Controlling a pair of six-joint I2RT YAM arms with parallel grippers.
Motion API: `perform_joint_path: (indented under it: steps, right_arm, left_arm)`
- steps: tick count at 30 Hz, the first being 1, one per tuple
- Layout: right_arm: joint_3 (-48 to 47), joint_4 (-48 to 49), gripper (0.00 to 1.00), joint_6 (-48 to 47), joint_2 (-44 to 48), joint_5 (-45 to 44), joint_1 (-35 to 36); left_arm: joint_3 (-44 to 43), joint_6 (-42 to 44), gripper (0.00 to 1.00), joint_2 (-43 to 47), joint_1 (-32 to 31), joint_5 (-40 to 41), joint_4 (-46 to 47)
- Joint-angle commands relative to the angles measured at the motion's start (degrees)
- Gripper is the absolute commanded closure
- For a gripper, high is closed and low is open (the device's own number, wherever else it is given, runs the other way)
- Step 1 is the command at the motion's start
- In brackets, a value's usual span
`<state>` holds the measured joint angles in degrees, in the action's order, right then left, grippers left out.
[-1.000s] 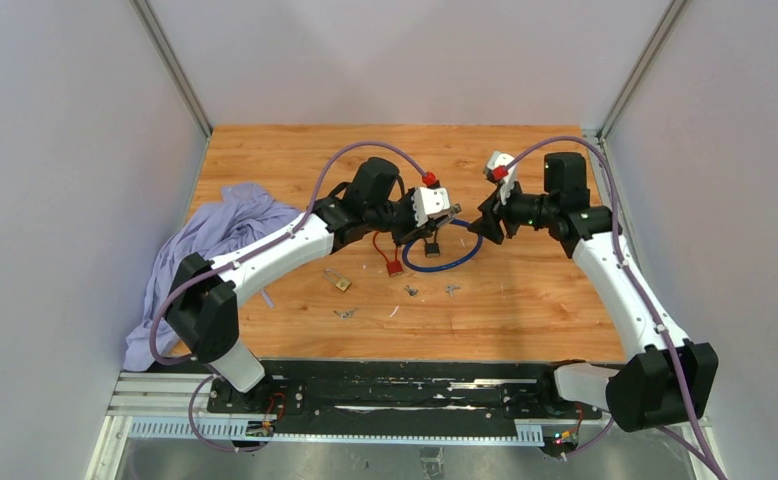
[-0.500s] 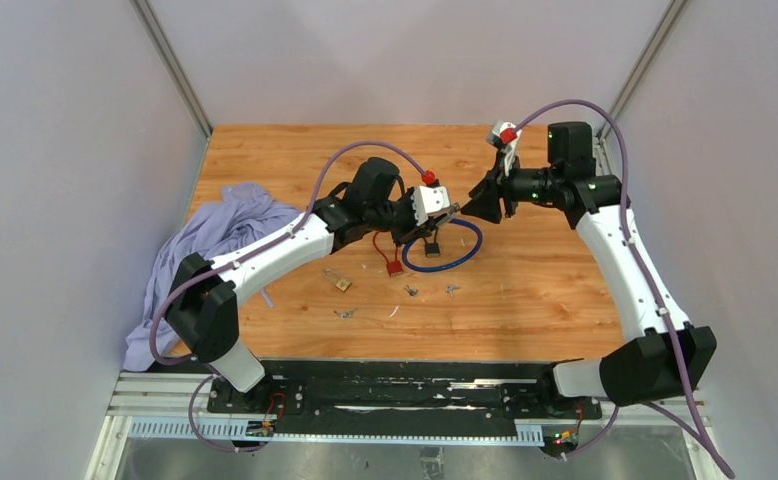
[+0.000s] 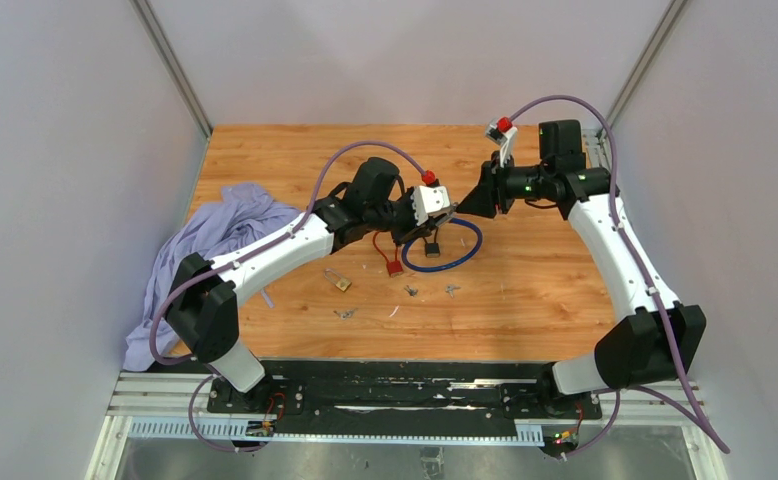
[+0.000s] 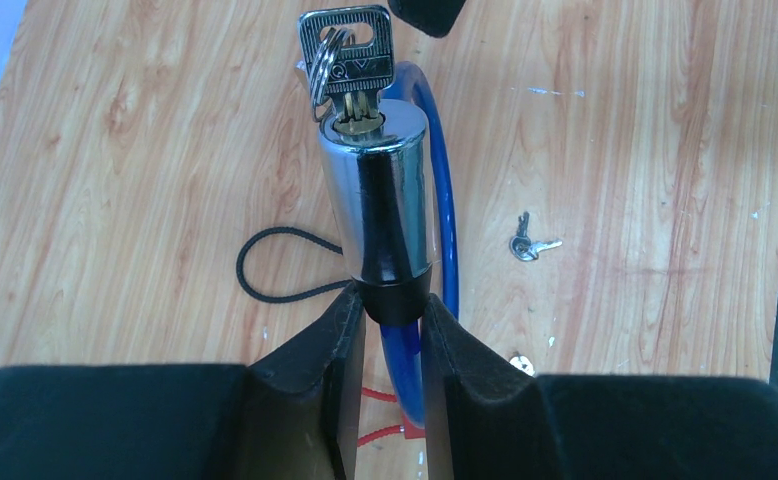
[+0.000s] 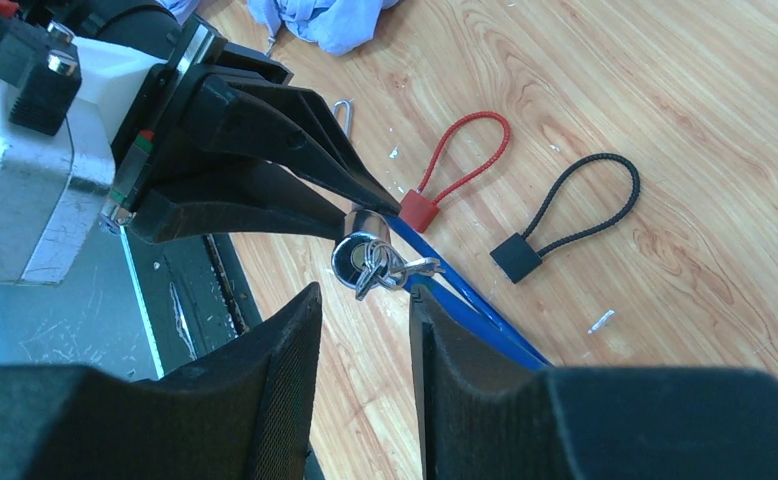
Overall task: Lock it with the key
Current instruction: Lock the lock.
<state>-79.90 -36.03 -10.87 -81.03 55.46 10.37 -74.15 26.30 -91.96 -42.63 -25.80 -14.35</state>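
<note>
Holding the lock (image 4: 377, 200) off the counter (image 4: 665, 150) in the clamped left gripper (image 4: 390, 308), with the open, empty right gripper (image 5: 363, 295) just short of the key (image 4: 345, 45) seated in it: pinch key head flat, then twist.

Bright, even light from overhead, faint soft shadows on the wooden table (image 3: 525, 290), white glare streaks down the chrome lock (image 4: 377, 190) just ahead of the left gripper (image 4: 390, 300), its fingers (image 4: 300, 365) dark and slightly soft, wood grain beyond sharp, overhead view crisp.
</note>
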Motion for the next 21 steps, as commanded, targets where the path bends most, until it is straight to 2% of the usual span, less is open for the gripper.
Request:
perform_joint_path:
  steps: [1, 15, 21]
  right_arm:
    - [-2.5, -0.8, 0.64, 2.0, -0.4, -0.1, 1.0]
    - [-3.1, -0.6, 0.71, -0.2, -2.1, -2.3, 3.1]
    - [-2.7, -1.1, 0.81, -3.6, -2.2, -3.1, 3.8]
  left_arm:
    - [-0.8, -0.3, 0.99, 0.8, -0.6, 0.2, -1.3]
    - [-0.6, -0.2, 1.00, 1.0, -0.8, 0.2, -1.3]
    - [-0.5, -0.1, 1.00, 1.1, -0.9, 0.3, -1.3]
